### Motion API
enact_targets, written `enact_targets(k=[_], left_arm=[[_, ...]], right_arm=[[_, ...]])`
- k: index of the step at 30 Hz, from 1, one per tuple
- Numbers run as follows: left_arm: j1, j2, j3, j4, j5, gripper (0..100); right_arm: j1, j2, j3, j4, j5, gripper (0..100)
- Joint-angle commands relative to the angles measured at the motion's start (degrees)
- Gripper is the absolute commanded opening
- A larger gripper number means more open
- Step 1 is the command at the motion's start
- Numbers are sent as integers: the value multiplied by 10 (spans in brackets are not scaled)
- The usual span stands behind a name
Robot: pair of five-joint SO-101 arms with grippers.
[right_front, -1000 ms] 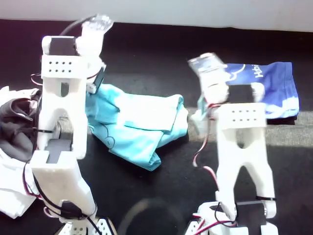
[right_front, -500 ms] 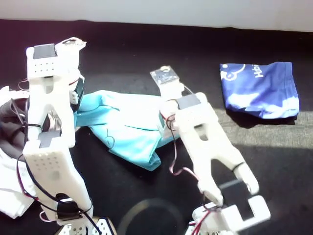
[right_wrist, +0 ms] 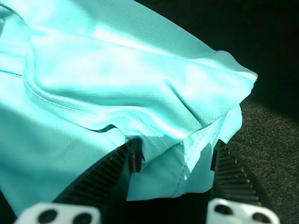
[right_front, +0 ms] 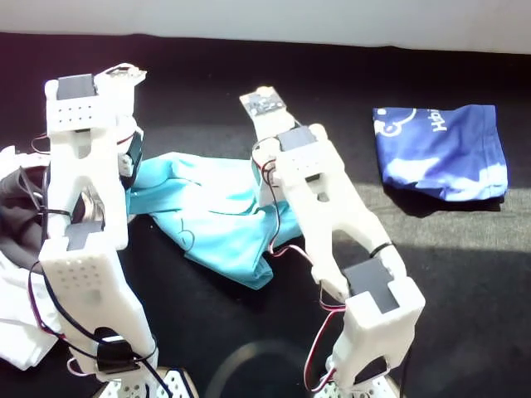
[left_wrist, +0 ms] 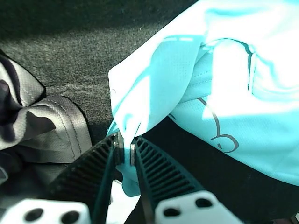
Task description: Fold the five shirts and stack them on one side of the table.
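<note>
A turquoise shirt (right_front: 211, 211) lies crumpled on the black table (right_front: 465, 274), between the two arms. My left gripper (left_wrist: 125, 154) is shut on a corner of that turquoise shirt (left_wrist: 187, 74) at its left end. My right gripper (right_wrist: 175, 158) stands open over the turquoise shirt (right_wrist: 93, 79), with a fold of cloth between its fingers (right_wrist: 117, 163). In the high view the right gripper (right_front: 267, 178) sits at the shirt's right part. A folded blue shirt (right_front: 440, 152) lies at the back right.
A heap of grey and white shirts (right_front: 21, 249) lies at the table's left edge, partly behind the left arm; the grey cloth (left_wrist: 42, 121) is close beside the left gripper. Bare black table stretches in front of the blue shirt.
The right arm has swung left from near the blue shirt to the turquoise shirt's right part. The left arm shifted left with its corner, stretching the shirt.
</note>
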Motion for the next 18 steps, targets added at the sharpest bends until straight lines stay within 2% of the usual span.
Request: enact_targets(k=[1, 12, 18], left_arm=[[-5, -5, -1, -7, 1, 9], [-5, -5, -1, -12, 1, 9], [-5, -5, 0, -11, 1, 9]], right_arm=[[-5, 1, -28, -1, -3, 238], [-10, 93, -35, -18, -1, 231], [-8, 59, -35, -55, -3, 63]])
